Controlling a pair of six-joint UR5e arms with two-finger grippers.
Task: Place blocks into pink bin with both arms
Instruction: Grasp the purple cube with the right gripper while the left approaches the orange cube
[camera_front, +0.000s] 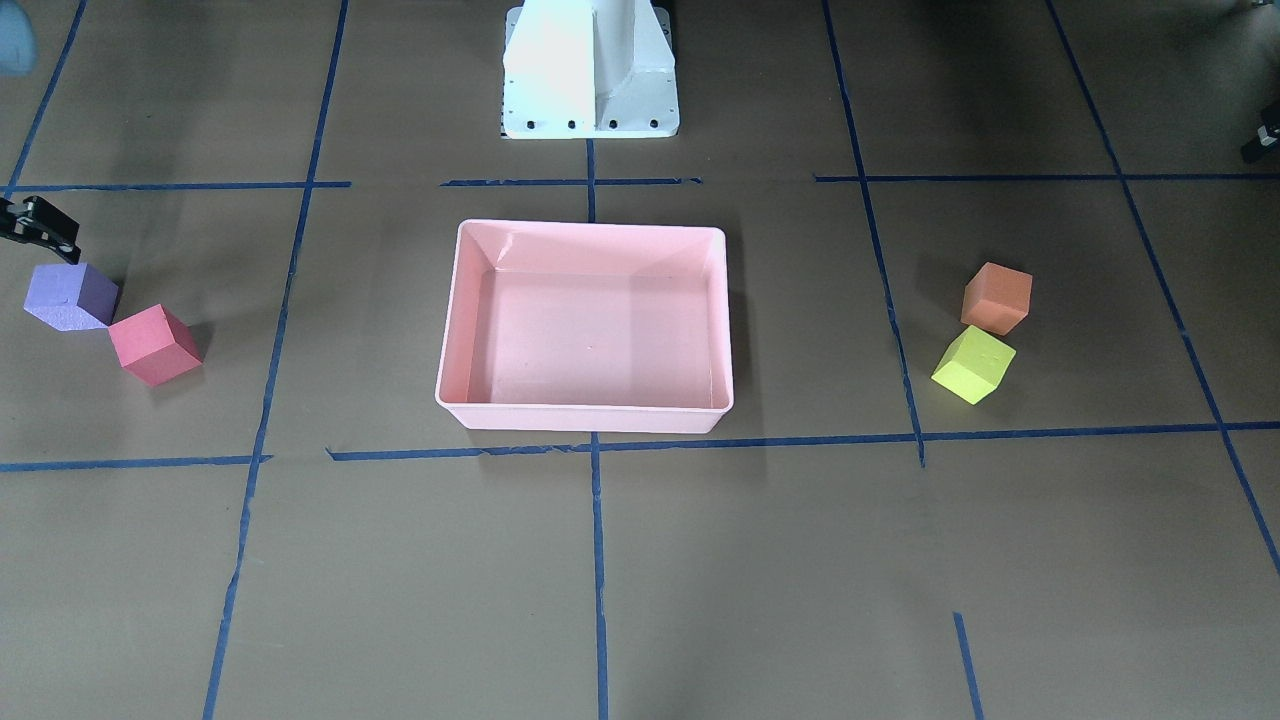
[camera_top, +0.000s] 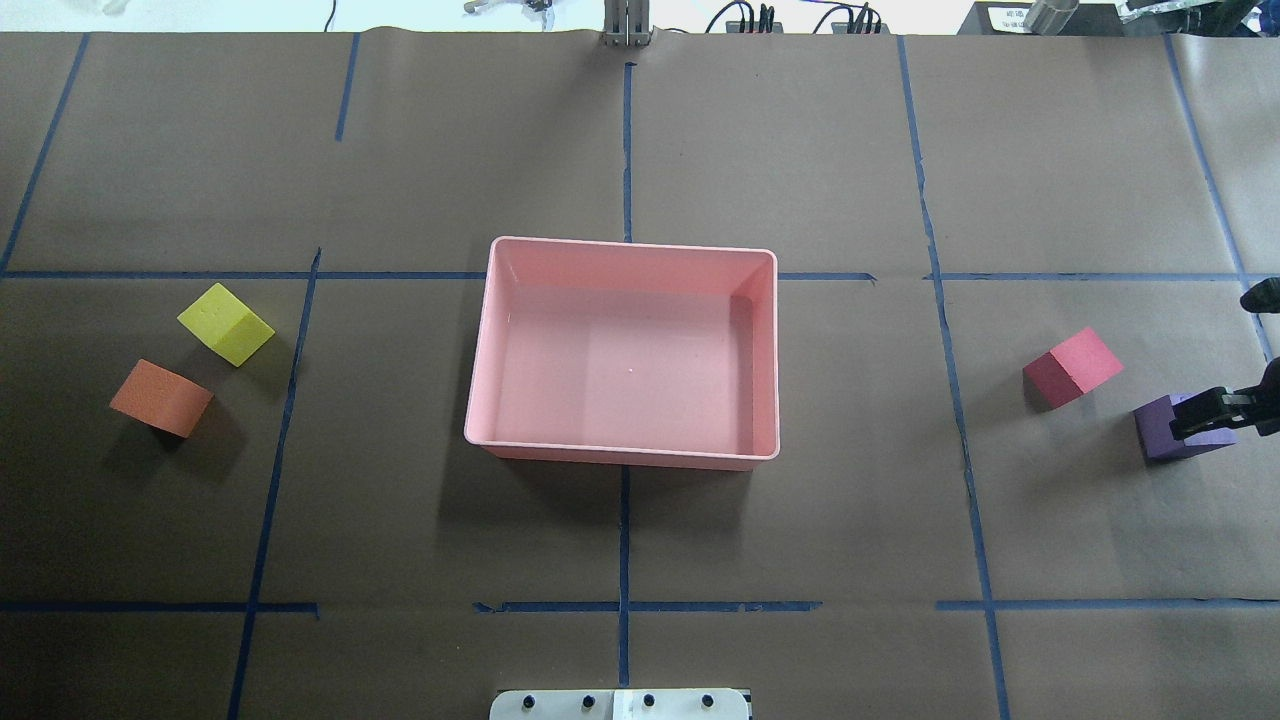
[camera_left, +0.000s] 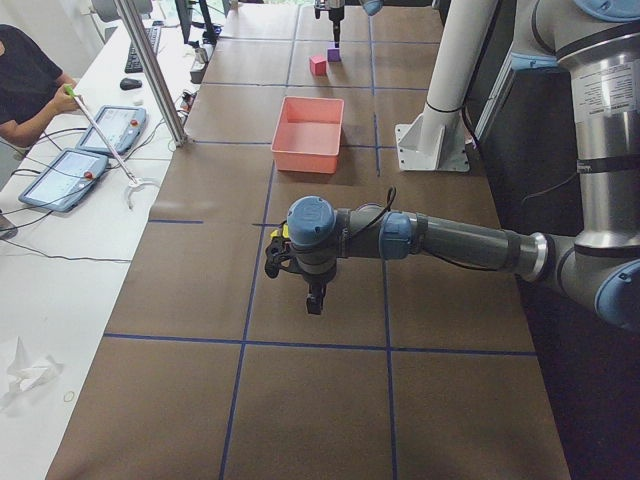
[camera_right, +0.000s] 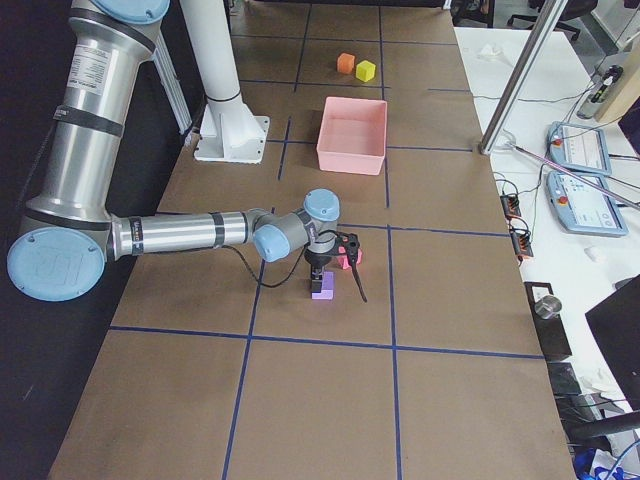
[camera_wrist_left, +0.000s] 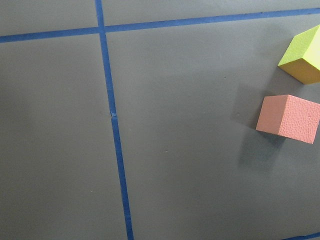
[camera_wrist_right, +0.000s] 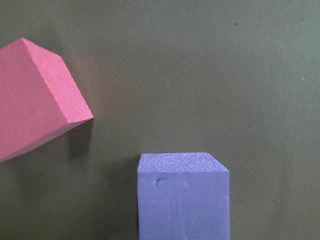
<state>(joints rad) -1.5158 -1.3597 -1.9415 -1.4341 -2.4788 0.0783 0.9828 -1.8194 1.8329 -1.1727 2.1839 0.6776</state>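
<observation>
Nothing is in yet. The pink bin (camera_top: 625, 243) sits empty in the middle of the table (camera_top: 800, 540), open side up, its long side running across from one arm's side to the other. The purple block (camera_top: 1155, 432) and red block (camera_top: 1072, 367) lie near each other on the right. The orange block (camera_top: 160, 398) and yellow block (camera_top: 226, 323) lie on the left. Your right arm (camera_right: 180, 232) hangs over the purple block, jaws spread apart. Your left arm (camera_left: 460, 243) hovers beside its pair, and its jaws stand open.
</observation>
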